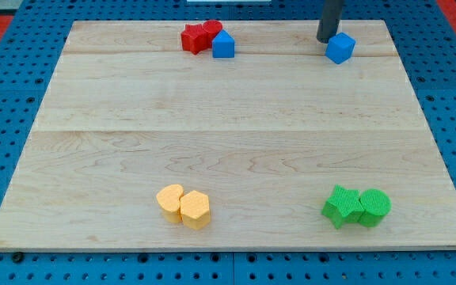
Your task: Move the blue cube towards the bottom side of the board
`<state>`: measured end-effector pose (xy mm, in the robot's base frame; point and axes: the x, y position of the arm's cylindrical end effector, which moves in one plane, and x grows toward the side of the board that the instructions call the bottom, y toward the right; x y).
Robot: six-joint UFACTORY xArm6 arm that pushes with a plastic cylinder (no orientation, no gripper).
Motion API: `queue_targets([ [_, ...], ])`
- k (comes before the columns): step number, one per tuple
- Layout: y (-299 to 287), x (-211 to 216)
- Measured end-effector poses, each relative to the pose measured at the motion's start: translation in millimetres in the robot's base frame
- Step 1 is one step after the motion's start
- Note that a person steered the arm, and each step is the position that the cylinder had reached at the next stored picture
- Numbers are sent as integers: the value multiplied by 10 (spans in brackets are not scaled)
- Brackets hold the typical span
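The blue cube [340,47] lies near the view's top right of the wooden board [228,134]. My tip [325,39] rests on the board just left of and slightly above the cube, touching or almost touching its upper-left side. A second blue block [223,44], with a pointed top, sits near the view's top centre.
Two red blocks [199,36] are packed together against the left of the pointed blue block. Two yellow blocks [184,206] sit side by side at the bottom left of centre. Two green blocks [356,207] sit together at the bottom right. Blue pegboard surrounds the board.
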<state>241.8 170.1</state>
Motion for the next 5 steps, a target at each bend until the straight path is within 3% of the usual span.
queue_targets([
  [5, 776, 458],
])
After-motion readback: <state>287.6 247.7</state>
